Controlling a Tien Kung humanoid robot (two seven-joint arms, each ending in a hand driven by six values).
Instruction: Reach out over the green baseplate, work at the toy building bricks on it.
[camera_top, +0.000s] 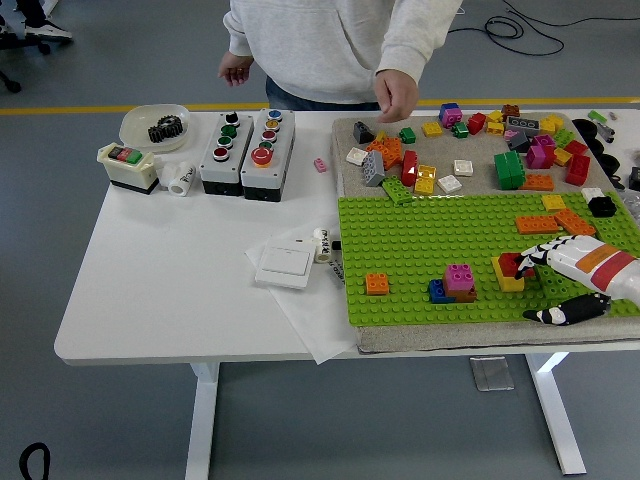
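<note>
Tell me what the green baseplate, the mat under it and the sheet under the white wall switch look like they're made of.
Green baseplate: probably hard moulded plastic, given its even rows of studs and uniform colour. Mat: looks like grey-beige felt or woven fabric, matte and soft-edged. Sheet under the white wall switch: seemingly thin paper, flat and white, with a corner hanging over the table edge.
</note>
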